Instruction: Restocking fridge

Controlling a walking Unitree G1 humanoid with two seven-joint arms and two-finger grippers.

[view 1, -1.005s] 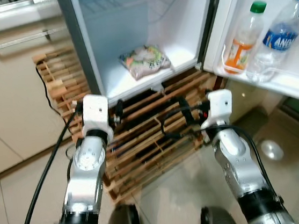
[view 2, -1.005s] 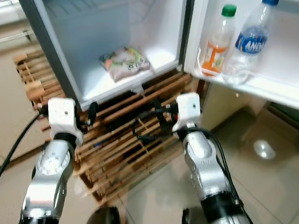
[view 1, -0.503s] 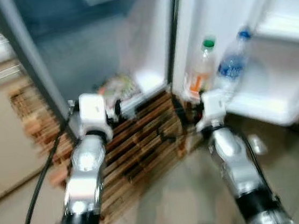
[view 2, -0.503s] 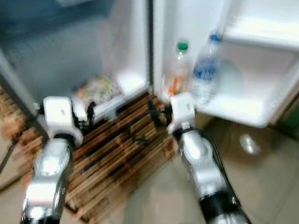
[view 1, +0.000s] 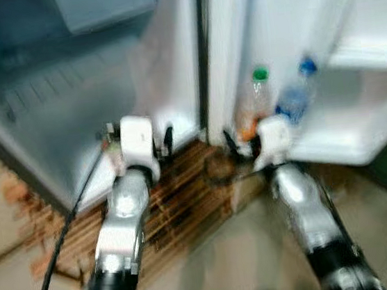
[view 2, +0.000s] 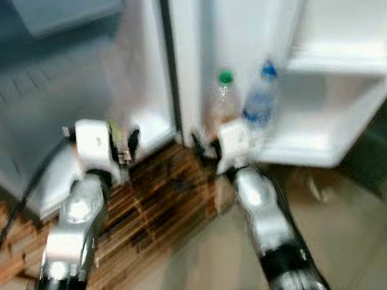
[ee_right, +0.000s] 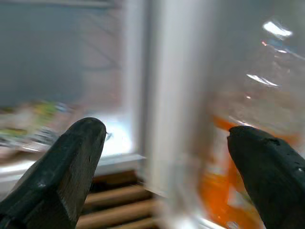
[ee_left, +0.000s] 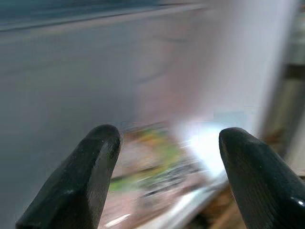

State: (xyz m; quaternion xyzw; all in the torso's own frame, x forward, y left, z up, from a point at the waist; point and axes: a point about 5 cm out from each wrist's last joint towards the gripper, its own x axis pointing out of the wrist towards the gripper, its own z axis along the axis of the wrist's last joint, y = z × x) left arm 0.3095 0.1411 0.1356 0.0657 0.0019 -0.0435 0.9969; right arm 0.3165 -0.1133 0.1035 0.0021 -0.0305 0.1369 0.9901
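A humanoid robot faces an open fridge [view 1: 69, 96], both arms raised in front of it and both claws empty, in frames blurred by motion. The left claw [ee_left: 167, 162] is spread wide, its two black fingertips [ee_left: 90, 162] well apart and aimed into the main compartment, where a green-and-white food packet [ee_left: 147, 162] lies on the fridge floor near the front edge. The right claw [ee_right: 167, 157] is equally wide and points at the hinge side, between the compartment's edge and the open door [view 1: 308, 48]. On the door shelf [view 1: 346, 134] stand two bottles side by side: a green-capped bottle [view 1: 258, 99] with orange contents and a blue-capped water bottle [view 1: 293, 98], both upright, presumably because the shelf's lip holds them so. The orange bottle looms close beside the right claw in the right wrist view. The fridge rests on a wooden slatted pallet [view 1: 178, 196], which lifts it off the tiled floor [view 1: 215, 275]. With nothing gripped and the fingers parted, the arms appear poised either to reach in for an item or to draw clear of stock already placed; which of the two cannot be told from these blurred frames.
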